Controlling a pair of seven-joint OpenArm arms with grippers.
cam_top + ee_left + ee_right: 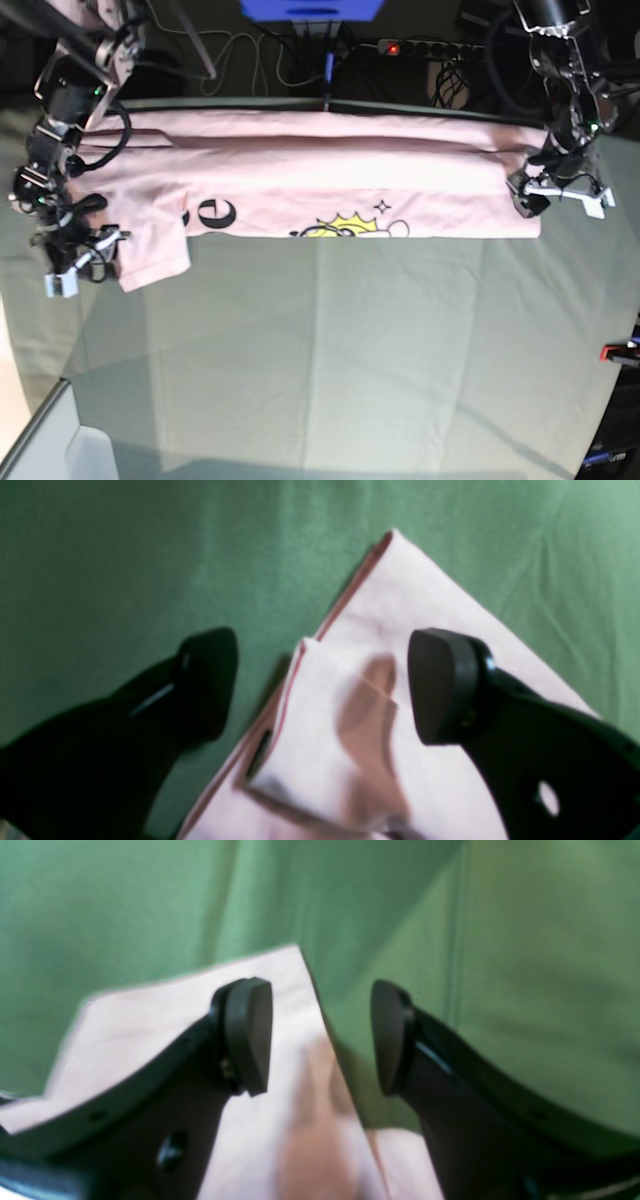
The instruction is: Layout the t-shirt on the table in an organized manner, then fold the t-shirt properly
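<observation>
Here, left wrist view: the bench (125, 555) shows as green creased cloth. A pointed corner of the pale pink t-shirt (425, 610) lies on it, apex toward the top of the frame, with a second folded layer on top. The left end effector (322, 685) hangs above with its two dark pads wide apart, gripping nothing. The picture is blurred and the shirt runs off the bottom edge.

Right wrist view: another shirt corner (165, 1005) lies flat on the green cloth. The right end effector (322, 1037) stands spread over the shirt's edge, empty. Focus is soft.

Base view: the bench (330, 360) fills the frame; cables and a power strip (420, 47) lie behind it. The t-shirt (330, 170) stretches left to right along the far edge, its long axis crosswise. Its black lettering (215, 213) is only partly visible.
</observation>
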